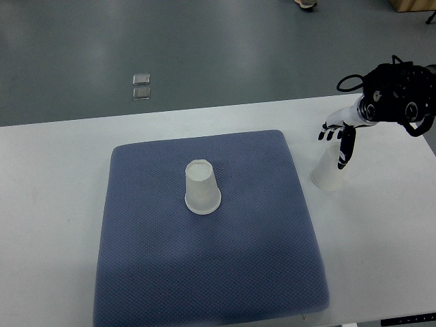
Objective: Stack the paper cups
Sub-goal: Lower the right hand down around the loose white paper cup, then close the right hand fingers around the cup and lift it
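Note:
A white paper cup (202, 188) stands upside down near the middle of the blue mat (150, 259). A second white paper cup (327, 174) stands upside down on the white table just right of the mat. My right hand (338, 144) comes in from the right edge and hovers at this cup's top. Its fingers (330, 133) are spread just behind the cup, and the black thumb lies along the cup's upper right side. The hand is open and not closed around the cup. The left arm is not in view.
The white table (54, 204) runs to the left, right and near edges of the picture. Beyond its far edge is grey floor with two small square floor fittings (142, 86). The right arm's black forearm and cables (402, 92) sit above the table's far right corner.

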Robot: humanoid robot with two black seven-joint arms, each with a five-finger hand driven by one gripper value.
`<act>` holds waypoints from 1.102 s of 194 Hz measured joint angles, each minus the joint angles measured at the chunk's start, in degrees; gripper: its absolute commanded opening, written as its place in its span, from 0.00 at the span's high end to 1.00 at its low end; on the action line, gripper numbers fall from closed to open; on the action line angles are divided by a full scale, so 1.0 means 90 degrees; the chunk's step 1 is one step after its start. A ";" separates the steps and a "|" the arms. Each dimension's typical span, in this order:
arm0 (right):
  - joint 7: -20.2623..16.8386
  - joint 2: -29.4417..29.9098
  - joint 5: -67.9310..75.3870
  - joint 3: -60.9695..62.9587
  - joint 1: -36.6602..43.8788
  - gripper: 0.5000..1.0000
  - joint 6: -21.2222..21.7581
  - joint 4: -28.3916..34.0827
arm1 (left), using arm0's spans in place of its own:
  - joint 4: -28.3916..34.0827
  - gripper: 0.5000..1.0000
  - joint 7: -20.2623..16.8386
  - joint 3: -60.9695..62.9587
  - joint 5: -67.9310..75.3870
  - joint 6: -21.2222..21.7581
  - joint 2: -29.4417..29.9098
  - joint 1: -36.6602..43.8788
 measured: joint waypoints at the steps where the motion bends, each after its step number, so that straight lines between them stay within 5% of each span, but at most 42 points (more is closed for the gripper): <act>1: 0.0000 0.0006 0.0000 0.0001 -0.0005 0.17 -0.0001 -0.0001 | 0.0000 0.00 0.0000 0.0000 0.0000 0.0000 0.0000 0.0000; 52: 0.0000 0.0135 0.0000 0.0002 -0.0237 0.26 -0.0085 -0.0282 | 0.0001 0.00 0.0000 -0.0006 0.0000 0.0000 0.0000 0.0010; 142: 0.0010 0.0137 -0.0051 -0.0024 -0.0296 0.27 -0.0118 -0.0342 | 0.0010 0.00 0.0000 -0.0009 0.0000 0.0003 0.0000 0.0020; 214: 0.0035 0.0106 -0.0069 -0.0064 -0.0406 0.75 -0.0162 -0.0343 | 0.0001 0.00 0.0000 -0.0005 0.0000 0.0003 0.0000 0.0020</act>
